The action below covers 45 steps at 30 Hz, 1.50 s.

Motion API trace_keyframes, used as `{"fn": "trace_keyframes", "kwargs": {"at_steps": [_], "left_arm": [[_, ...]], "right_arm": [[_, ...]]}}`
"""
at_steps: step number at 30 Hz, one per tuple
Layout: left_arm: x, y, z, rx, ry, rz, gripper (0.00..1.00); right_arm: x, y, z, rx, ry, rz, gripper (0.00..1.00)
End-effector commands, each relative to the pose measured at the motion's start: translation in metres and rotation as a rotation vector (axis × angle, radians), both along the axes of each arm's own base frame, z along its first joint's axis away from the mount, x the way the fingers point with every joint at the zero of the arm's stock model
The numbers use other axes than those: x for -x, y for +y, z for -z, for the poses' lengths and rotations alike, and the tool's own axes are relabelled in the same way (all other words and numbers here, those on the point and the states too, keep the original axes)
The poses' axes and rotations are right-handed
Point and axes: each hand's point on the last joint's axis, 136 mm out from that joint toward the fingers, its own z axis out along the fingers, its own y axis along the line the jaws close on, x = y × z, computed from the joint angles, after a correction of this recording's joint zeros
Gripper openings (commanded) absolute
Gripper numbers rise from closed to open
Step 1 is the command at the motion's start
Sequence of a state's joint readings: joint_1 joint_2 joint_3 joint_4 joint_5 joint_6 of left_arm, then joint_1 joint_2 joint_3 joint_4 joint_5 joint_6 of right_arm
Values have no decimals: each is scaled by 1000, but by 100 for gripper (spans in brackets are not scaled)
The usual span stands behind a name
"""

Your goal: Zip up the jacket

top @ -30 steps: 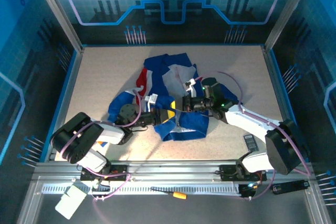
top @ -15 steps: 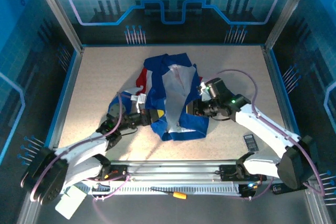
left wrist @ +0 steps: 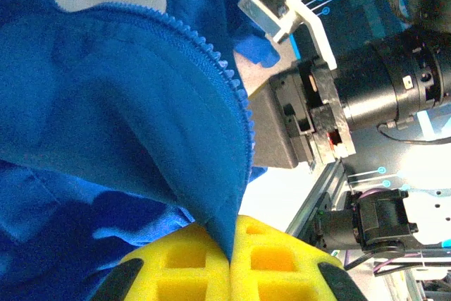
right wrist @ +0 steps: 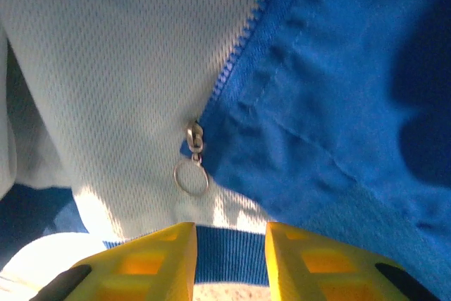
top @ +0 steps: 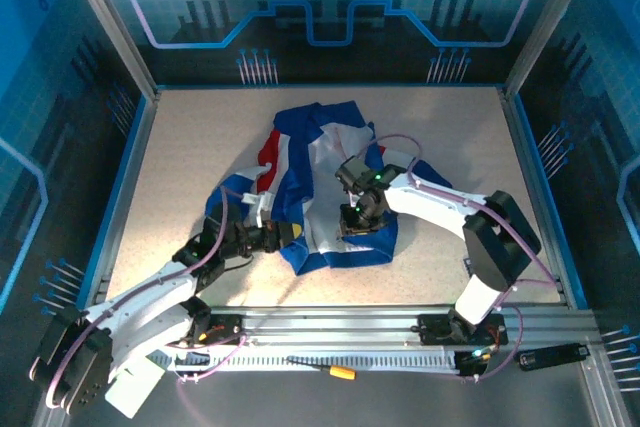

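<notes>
Midway across the worktop, between its left and right edges, the jacket lies crumpled and unzipped, with its white lining turned up and red and white bands showing on the side toward the left edge. Its lower hem points to the near edge.

At that hem, on the jacket's left-hand side, the left gripper is clamped on the blue fabric. In the left wrist view its yellow pads meet, with the front edge of the jacket pinched between them, and the zipper teeth run up from the grip.

The right gripper sits over the middle of the hem. In the right wrist view its yellow pads stand apart, and the blue hem band shows in the gap. Just beyond the pads lie the metal zipper slider and its ring pull, at the foot of the teeth where lining meets blue cloth.

On the rail along the near edge lies a screwdriver with a yellow handle
</notes>
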<state>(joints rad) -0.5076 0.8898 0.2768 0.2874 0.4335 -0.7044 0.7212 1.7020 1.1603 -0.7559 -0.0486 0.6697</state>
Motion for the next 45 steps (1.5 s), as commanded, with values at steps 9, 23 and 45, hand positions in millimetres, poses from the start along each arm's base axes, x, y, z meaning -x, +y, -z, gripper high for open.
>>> {"fn": "trace_keyframes", "kwargs": {"at_steps": [9,23,45], "left_arm": [[6,5,0,-26,-33,10,0],[10,8,2,-26,-29,1,0],[5,7,-6,-15,-37,-11,0]], "right_arm": [[-13,-2,29,132,28,16,39],[4,-10,67,142,80,-30,24],[8,-6,14,39,-51,-117,19]]}}
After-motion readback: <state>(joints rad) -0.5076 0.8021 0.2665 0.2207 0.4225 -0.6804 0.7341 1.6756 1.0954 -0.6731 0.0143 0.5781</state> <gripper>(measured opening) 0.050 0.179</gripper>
